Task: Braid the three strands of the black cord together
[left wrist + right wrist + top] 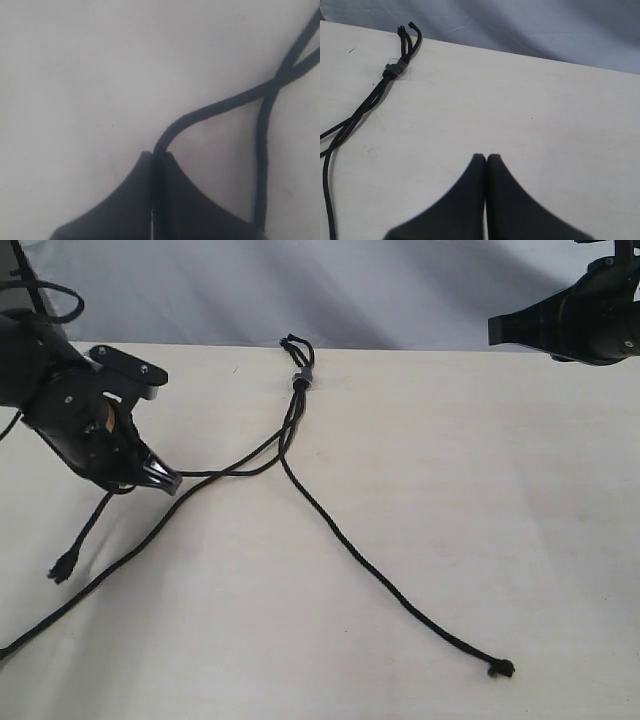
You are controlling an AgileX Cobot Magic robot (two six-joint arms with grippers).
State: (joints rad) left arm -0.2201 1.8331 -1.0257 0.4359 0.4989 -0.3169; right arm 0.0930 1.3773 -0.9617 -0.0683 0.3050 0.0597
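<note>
Left of the grey band [301, 379], our left claw [165, 480] pinches one strand [215, 474] of the black cord [292, 425], which lies on the worktop [480, 460]. Right of the band, our right claw [486, 159] hangs closed, empty. Hard pulling may drag the band.

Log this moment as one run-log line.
left claw: shut on left strand | right claw: shut, empty | middle strand, right strand: loose on table | braid: started
</note>
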